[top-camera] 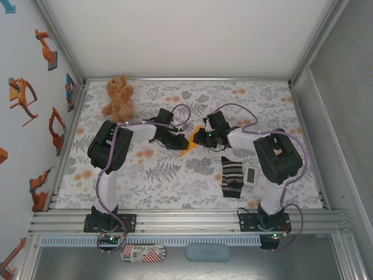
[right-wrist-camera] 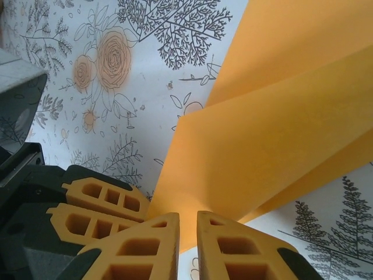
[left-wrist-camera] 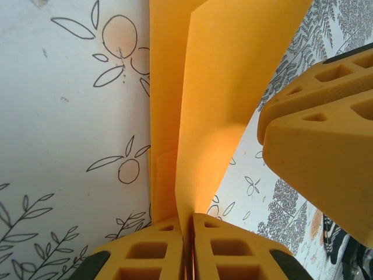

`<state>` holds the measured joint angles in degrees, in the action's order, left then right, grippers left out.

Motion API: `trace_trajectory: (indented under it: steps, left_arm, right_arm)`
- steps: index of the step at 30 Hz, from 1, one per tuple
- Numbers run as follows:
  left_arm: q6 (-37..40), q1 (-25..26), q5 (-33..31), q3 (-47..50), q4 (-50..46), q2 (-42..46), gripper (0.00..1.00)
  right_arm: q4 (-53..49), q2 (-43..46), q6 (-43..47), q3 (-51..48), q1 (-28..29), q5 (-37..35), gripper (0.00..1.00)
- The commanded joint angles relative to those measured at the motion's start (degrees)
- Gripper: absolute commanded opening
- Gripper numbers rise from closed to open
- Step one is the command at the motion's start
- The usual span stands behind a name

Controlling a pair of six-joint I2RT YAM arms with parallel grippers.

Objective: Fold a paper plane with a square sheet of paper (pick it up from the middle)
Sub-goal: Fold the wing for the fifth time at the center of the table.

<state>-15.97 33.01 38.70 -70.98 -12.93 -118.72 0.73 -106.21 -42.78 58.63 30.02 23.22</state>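
The square sheet of paper (top-camera: 187, 146), thin and orange-yellow, is folded into overlapping creased layers and hangs between both grippers mid-table. My left gripper (top-camera: 182, 140) is shut on its lower edge; the paper (left-wrist-camera: 221, 87) rises out of the closed left gripper (left-wrist-camera: 189, 227). My right gripper (top-camera: 201, 138) faces it from the right. In the right wrist view the right gripper (right-wrist-camera: 187, 233) shows a narrow gap, with the paper (right-wrist-camera: 280, 128) lying behind it. The right fingers (left-wrist-camera: 320, 151) stand close beside the sheet. The left fingers (right-wrist-camera: 99, 201) sit just left of the right ones.
A brown teddy bear (top-camera: 118, 98) sits at the back left. A striped black-and-white sock (top-camera: 232, 177) and a small white device (top-camera: 250, 175) lie near the right arm's base. The flowered tablecloth (top-camera: 175, 175) ends at the metal rail (top-camera: 186, 219) in front.
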Motion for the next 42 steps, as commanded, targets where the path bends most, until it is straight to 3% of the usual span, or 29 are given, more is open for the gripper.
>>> trace_trajectory:
  steps: [1, 17, 34, 42]
  left_arm:
    - [-0.4, 0.3, -3.7, 3.0, -4.0, -4.3, 0.11]
    - [-0.6, 0.3, -3.6, 3.0, -3.6, -5.0, 0.09]
    - [-0.6, 0.3, -3.5, 2.9, -3.7, -4.6, 0.11]
    - [-0.5, 0.3, -3.5, 2.8, -3.8, -4.9, 0.11]
  right_arm:
    - [1.9, -1.3, 0.8, 0.4, -0.2, 2.2, 0.16]
    - [4.9, -5.8, -0.5, 2.3, -0.1, 8.0, 0.16]
    - [-2.0, -3.9, 0.4, 2.7, -0.1, 0.1, 0.15]
    - [-3.1, -3.8, 0.7, 3.6, -0.1, 0.4, 0.15]
